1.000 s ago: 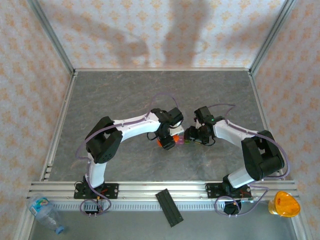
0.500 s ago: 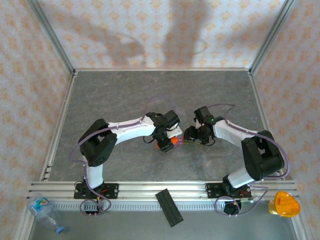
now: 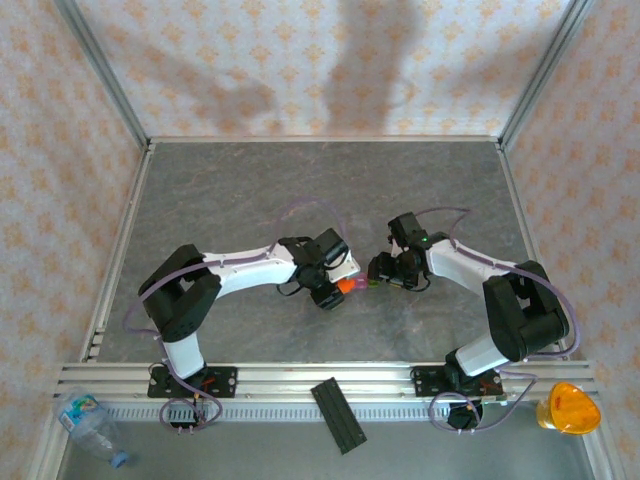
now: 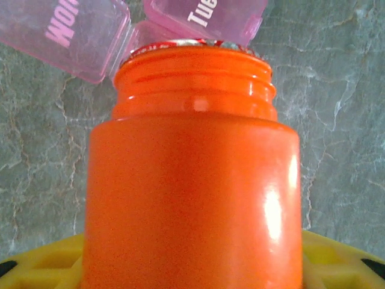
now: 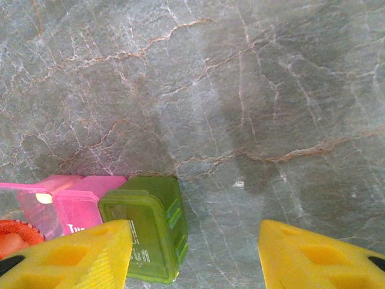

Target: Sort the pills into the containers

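My left gripper (image 3: pixel 330 287) is shut on the uncapped orange bottle (image 3: pixel 347 286), which lies tilted with its mouth toward the containers (image 3: pixel 366 283). In the left wrist view the bottle (image 4: pixel 192 180) covers the fingers; its foil-rimmed mouth sits just over the pink boxes (image 4: pixel 66 36), whose lids read "Mon" and "Tue". My right gripper (image 5: pixel 195 244) is open, and its left fingertip (image 5: pixel 78 256) overlaps the green box (image 5: pixel 147 232), which is closed. The pink box (image 5: pixel 78 201) joins it on the left with a small pale spot inside. The bottle's rim (image 5: pixel 15 236) shows at the lower left.
Patterned walls and metal frame rails close in the grey stone-look table (image 3: pixel 250 190). Off the table's near edge lie a black strip (image 3: pixel 340 415), a clear plastic bottle (image 3: pixel 88 420) at the left and an orange-yellow object (image 3: pixel 567 408) at the right.
The left arm has drawn back to the left and its wrist has turned, swinging the bottle's mouth rightward toward the containers. The right arm has stayed put.
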